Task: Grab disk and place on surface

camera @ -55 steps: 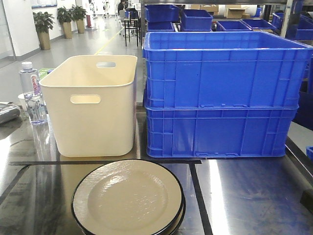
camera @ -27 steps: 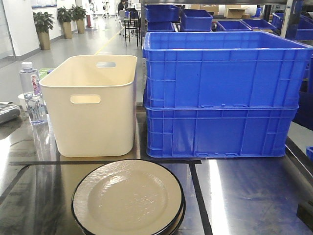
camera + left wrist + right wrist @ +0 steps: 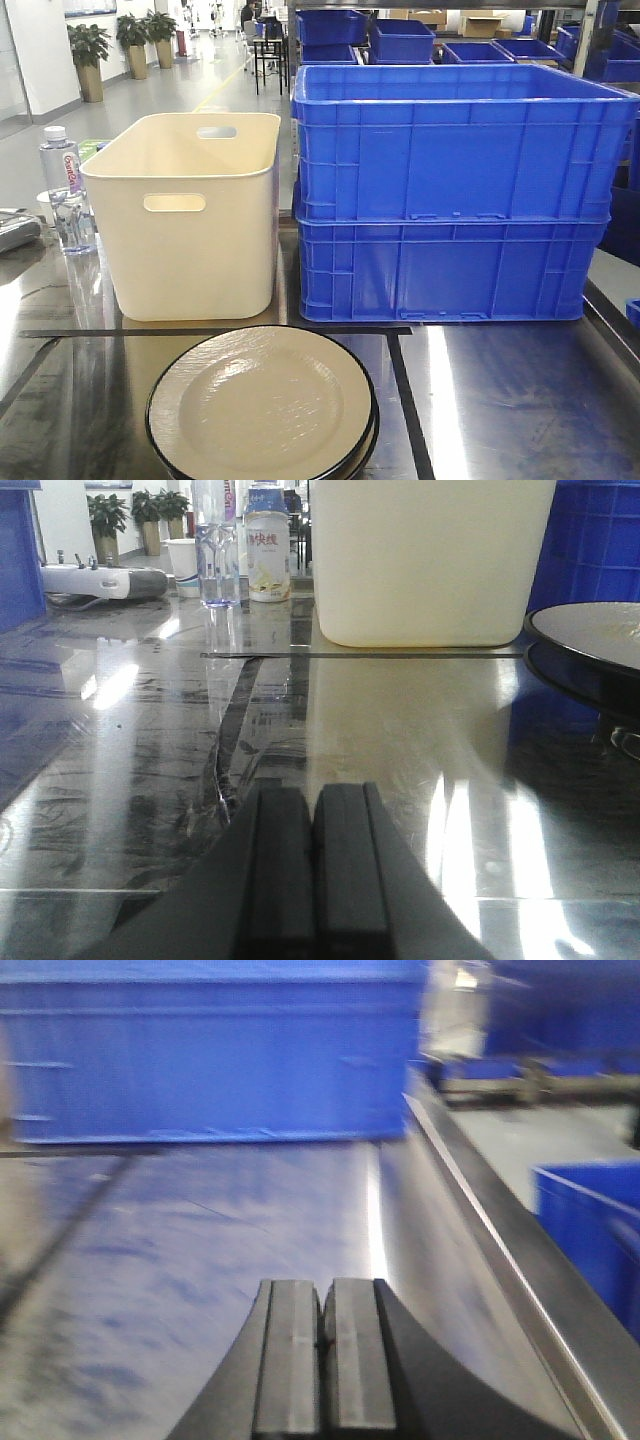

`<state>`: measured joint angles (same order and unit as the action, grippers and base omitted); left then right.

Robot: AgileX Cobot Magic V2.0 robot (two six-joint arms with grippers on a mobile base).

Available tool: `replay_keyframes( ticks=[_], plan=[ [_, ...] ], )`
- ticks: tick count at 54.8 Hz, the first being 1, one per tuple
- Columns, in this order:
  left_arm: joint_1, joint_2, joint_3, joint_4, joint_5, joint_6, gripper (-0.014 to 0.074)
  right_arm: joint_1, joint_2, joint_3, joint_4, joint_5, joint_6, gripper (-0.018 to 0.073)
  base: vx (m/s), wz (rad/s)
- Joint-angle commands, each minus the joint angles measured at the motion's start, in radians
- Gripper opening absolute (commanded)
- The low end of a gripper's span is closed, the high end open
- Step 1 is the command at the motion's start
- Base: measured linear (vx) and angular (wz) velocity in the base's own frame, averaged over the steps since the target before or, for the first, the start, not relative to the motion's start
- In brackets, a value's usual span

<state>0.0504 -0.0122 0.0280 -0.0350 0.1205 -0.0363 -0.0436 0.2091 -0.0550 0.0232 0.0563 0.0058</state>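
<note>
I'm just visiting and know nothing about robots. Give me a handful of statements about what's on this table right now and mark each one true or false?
1. The cream round plates with black rims sit stacked on the shiny steel tabletop. True.
2. The cream plastic tub with handle cutouts is full of plates. False: no plates show in it.
3. Two blue plastic crates are stacked, right of the tub. True.
4. The left gripper is holding a plate. False: it is shut on nothing.
5. The clear water bottle lies on its side. False: it stands upright.
</note>
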Motion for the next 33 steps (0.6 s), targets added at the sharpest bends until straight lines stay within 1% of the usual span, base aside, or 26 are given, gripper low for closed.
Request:
replay_keyframes(
  ticks=[1,3,7,9,13,33],
  plan=[
    [-0.008,-0.016,0.024,0.001,-0.077,-0.009,0.0001,-0.044,-0.098,0.056,-0.017,-0.083,0.017,-0.0009,0.0,0.0],
    [-0.008,-0.016,0.024,0.001,-0.077,-0.009,0.0001,-0.044,-0.139,0.086,-0.023,-0.083,0.017,-0.0009,0.0,0.0],
    [-0.008,-0.016,0.024,0.001,-0.077,-0.009,0.0001,-0.044,-0.213,0.078,-0.029,0.014,0.016,-0.0009,0.0,0.0],
    [-0.008,-0.015,0.024,0.001,-0.077,-0.009,0.0001,-0.044,-0.237,0.081,-0.038,0.022,0.016,-0.0009,0.0,0.0],
    [-0.008,-0.015,0.024,0.002,-0.076,-0.009,0.0001,-0.044,-0.23,0.081,-0.05,0.019,0.016,-0.0009,0.0,0.0],
    [-0.008,-0.015,0.024,0.002,-0.076,-0.009,0.0001,-0.044,-0.232,0.081,-0.05,0.015,0.016,-0.0009,0.0,0.0]
  ],
)
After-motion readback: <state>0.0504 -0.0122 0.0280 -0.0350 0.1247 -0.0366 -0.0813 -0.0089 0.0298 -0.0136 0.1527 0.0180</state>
